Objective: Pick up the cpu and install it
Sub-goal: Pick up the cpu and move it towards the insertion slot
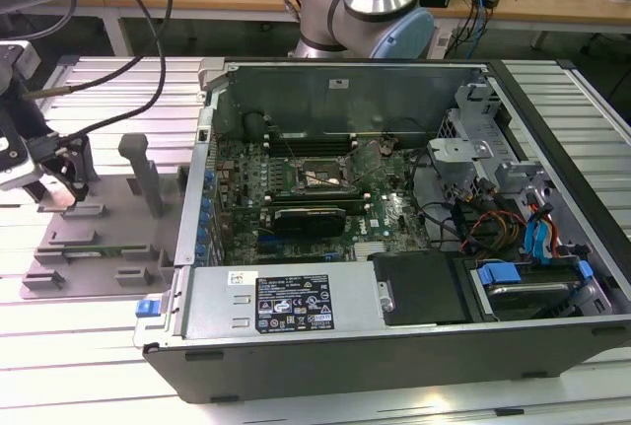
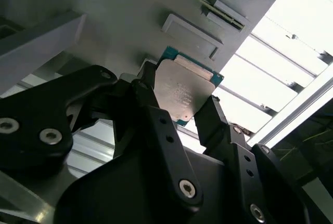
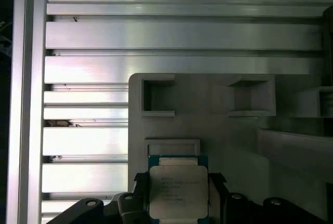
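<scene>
Two jaws clamp the cpu (image 2: pixel 184 91), its faint print unreadable.

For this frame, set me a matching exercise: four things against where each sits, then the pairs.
Things:
1 cpu
2 socket
3 fixture
4 hand

Places:
A on the table, at the exterior view's left of the case
B gripped between two dark fingers
C inside the case, on the motherboard
D over the fixture, part open

Pairs: 1-B, 2-C, 3-A, 4-D
</scene>
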`<action>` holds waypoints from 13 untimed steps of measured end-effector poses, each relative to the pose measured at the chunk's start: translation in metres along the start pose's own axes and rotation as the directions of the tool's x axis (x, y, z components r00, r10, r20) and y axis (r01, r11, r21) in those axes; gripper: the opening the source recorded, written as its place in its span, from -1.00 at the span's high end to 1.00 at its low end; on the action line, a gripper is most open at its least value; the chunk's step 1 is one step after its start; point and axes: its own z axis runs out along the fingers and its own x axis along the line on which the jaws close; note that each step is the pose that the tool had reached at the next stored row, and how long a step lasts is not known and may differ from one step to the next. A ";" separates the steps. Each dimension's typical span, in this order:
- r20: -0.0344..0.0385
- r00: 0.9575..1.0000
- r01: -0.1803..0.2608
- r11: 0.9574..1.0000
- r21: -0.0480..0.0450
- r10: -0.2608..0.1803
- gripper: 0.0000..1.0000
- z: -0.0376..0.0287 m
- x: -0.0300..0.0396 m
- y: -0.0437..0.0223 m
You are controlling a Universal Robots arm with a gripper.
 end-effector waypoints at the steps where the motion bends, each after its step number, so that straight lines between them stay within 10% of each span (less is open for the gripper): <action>1: 0.000 1.000 0.000 1.000 0.000 0.000 -0.09 -0.0016 0.0000 0.0001; 13: 0.000 1.000 0.000 1.000 0.002 0.000 -0.09 -0.0141 -0.0004 0.0011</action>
